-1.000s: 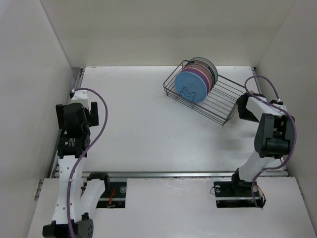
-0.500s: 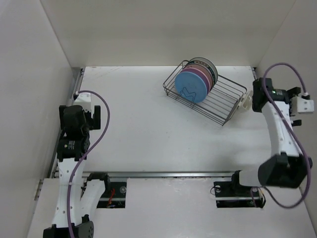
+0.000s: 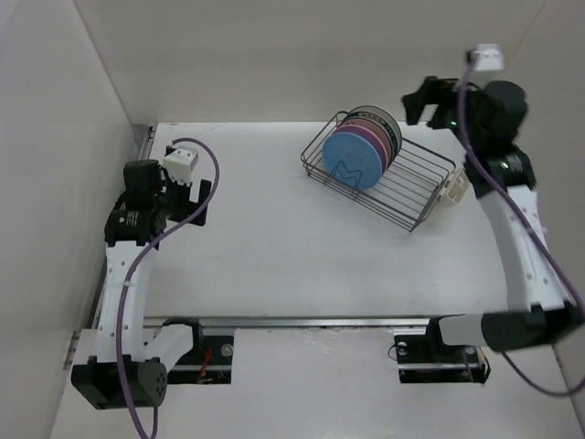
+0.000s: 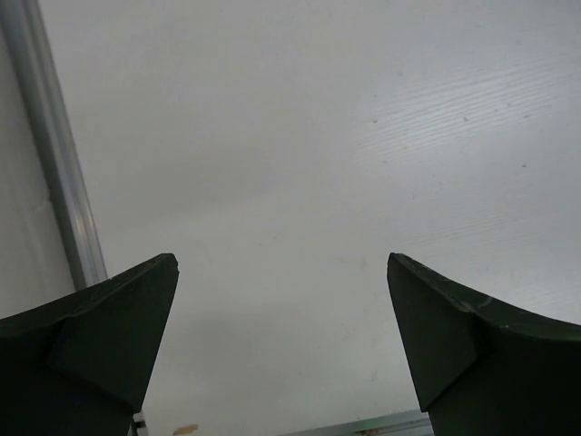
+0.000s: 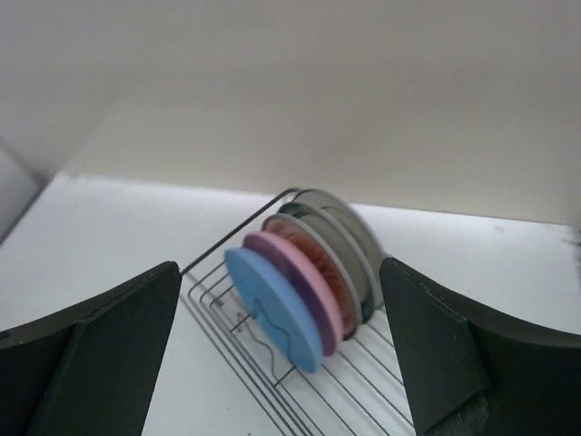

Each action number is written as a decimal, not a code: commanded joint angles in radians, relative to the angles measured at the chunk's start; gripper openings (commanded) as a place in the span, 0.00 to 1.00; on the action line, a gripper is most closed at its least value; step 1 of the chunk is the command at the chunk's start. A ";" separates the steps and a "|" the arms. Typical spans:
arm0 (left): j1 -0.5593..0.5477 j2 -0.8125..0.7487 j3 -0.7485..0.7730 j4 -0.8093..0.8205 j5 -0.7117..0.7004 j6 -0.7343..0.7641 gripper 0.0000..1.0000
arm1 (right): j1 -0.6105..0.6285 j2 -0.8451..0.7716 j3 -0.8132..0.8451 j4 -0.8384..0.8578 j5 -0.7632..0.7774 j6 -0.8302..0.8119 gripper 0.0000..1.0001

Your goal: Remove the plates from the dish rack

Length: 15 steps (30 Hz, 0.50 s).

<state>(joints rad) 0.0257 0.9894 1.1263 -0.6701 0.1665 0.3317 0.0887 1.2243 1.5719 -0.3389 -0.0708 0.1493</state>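
You are at the approach step: the plates [image 3: 358,155] stand upright in the dish rack [image 3: 416,183], far right on the desk [image 3: 265,229]. Both jaws are wide open and empty; next, lower the right jaws over a plate rim.

We're looking down past the left gripper [image 4: 281,268], its two dark green fingers [image 4: 100,336] spread wide apart above the plain white tabletop [image 4: 318,136], and a grey metal rail [image 4: 54,154] runs along the left edge.
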 commanded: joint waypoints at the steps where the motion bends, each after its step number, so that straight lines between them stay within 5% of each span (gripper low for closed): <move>1: -0.010 0.043 0.092 -0.046 0.157 0.013 1.00 | 0.095 0.277 0.114 -0.179 -0.236 -0.194 0.95; 7: -0.029 0.264 0.293 -0.186 0.166 0.047 1.00 | 0.190 0.394 0.091 -0.078 -0.115 -0.215 0.69; 11: -0.029 0.461 0.444 -0.287 0.166 0.047 0.91 | 0.200 0.493 0.100 -0.045 -0.038 -0.215 0.53; 15: -0.038 0.500 0.472 -0.280 0.131 0.027 0.87 | 0.200 0.570 0.148 -0.045 0.022 -0.205 0.49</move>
<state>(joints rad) -0.0010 1.5063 1.5513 -0.8841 0.2996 0.3576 0.2951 1.7546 1.6497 -0.4549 -0.1131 -0.0467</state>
